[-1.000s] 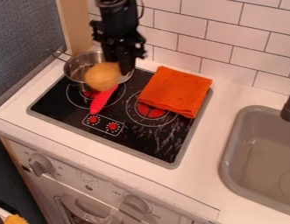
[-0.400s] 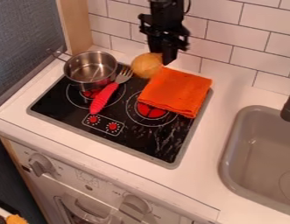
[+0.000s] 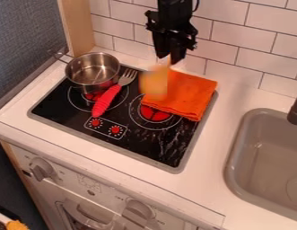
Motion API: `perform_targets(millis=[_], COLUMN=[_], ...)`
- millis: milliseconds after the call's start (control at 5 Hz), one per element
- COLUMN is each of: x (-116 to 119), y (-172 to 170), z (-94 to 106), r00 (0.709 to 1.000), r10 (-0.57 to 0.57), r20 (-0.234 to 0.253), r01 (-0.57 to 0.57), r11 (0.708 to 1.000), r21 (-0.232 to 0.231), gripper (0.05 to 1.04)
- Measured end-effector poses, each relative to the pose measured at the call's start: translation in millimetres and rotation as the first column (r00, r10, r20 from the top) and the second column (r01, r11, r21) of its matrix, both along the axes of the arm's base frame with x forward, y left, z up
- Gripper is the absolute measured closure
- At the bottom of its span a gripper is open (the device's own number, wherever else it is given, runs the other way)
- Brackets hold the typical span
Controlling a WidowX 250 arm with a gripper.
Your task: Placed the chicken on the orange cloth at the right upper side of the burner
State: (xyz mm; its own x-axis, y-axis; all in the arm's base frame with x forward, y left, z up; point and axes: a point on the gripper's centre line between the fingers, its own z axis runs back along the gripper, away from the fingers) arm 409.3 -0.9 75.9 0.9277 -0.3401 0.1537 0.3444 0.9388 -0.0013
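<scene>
Chicken (image 3: pixel 155 84) has moved lower, beneath the end effector (image 3: pixel 169 60).

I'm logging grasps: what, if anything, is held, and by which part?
Nothing is held: the chicken is a blur just below the gripper.

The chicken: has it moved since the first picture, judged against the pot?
Yes: the chicken has moved right, away from the pot, to the orange cloth's left edge.

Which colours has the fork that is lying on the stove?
The fork has a red handle and silver-coloured tines, seen in the camera view.
</scene>
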Motion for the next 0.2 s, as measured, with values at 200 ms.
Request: perform_targets(millis=[200], x=[0.0], y=[-3.0], z=[-3.9], r00=[0.999], r10=[0.04], r20=[0.007], r01=[-0.04], r11=[0.999], r21=[-0.025], gripper=[0.133])
